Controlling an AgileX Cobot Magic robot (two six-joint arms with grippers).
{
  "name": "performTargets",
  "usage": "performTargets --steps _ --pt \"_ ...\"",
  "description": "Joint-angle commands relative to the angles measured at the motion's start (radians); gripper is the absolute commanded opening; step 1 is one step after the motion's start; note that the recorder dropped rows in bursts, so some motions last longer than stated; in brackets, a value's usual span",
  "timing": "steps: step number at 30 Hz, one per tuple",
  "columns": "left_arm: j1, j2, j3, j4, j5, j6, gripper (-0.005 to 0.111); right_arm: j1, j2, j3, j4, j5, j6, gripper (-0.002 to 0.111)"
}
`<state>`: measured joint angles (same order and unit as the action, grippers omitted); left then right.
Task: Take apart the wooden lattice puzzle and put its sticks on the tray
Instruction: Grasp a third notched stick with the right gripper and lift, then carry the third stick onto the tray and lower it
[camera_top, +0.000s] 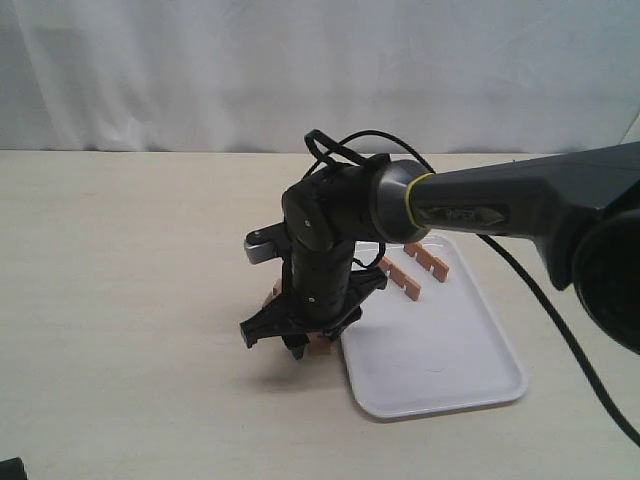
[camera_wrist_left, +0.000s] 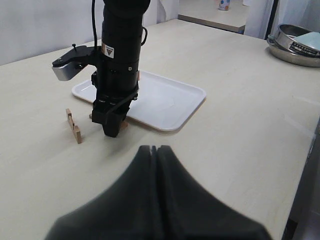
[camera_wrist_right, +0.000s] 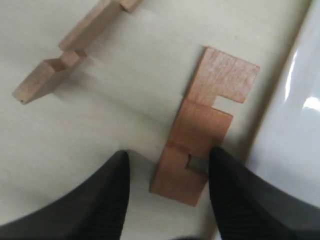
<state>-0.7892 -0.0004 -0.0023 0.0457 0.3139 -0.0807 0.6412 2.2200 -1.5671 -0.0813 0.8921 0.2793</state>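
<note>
The wooden lattice puzzle is out of view as a grid; only separate sticks show. Two sticks (camera_top: 400, 278) (camera_top: 427, 260) lie on the white tray (camera_top: 450, 360) near its far end. A third stick (camera_wrist_right: 200, 125) lies flat on the table beside the tray's rim (camera_wrist_right: 295, 100), also seen as a stick (camera_top: 320, 347) in the exterior view. My right gripper (camera_wrist_right: 169, 152) points down over it, open, one finger on each side. A fourth stick (camera_wrist_right: 65, 55) stands on edge on the table, the same stick (camera_wrist_left: 73, 125) in the left wrist view. My left gripper (camera_wrist_left: 156, 149) is shut and empty, away from the sticks.
The right arm (camera_top: 500, 205) reaches in from the right, its cable (camera_top: 560, 320) trailing past the tray. A metal bowl (camera_wrist_left: 295, 45) sits far off at the table's edge. A white curtain (camera_top: 200, 70) hangs behind the table.
</note>
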Motion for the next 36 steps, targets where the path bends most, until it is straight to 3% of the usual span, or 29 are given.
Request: performTargets --steps 1,8,17,36 --pt "-0.003 0.000 0.002 -0.004 -0.005 -0.003 0.000 0.000 0.000 -0.002 -0.003 0.001 0.005 0.048" --pt "-0.003 0.000 0.002 -0.004 -0.005 -0.003 0.000 0.000 0.000 0.000 0.000 0.055 0.039 0.042" --pt "-0.003 0.000 0.002 -0.004 -0.005 -0.003 0.000 0.000 0.000 0.000 0.015 0.048 0.042 0.004" --pt "-0.003 0.000 0.002 -0.004 -0.005 -0.003 0.000 0.000 -0.085 0.000 0.005 0.103 0.028 0.004"
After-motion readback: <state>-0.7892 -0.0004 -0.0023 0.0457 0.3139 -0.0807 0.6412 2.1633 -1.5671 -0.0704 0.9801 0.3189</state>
